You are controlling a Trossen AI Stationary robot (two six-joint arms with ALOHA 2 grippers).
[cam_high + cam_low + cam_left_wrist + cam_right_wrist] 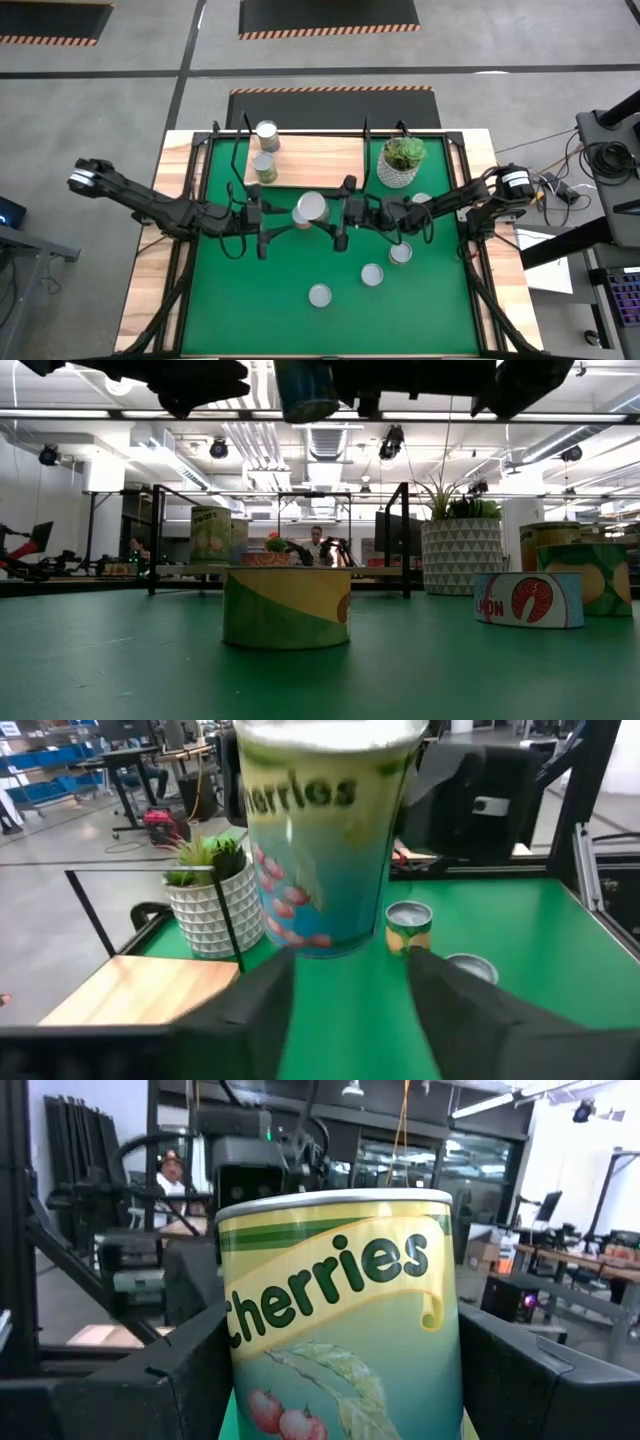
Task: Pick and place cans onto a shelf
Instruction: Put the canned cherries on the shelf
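Two cans (266, 150) stand on the shelf (310, 160). Right gripper (330, 212) pinches the cherries can (311, 208) aloft — left gripper (280, 222) jaws spread beside it. Several remain on the bench (260, 300).

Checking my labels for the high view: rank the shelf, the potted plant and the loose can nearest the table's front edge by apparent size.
1. Shelf, clearly largest.
2. Potted plant.
3. Front can, smallest.
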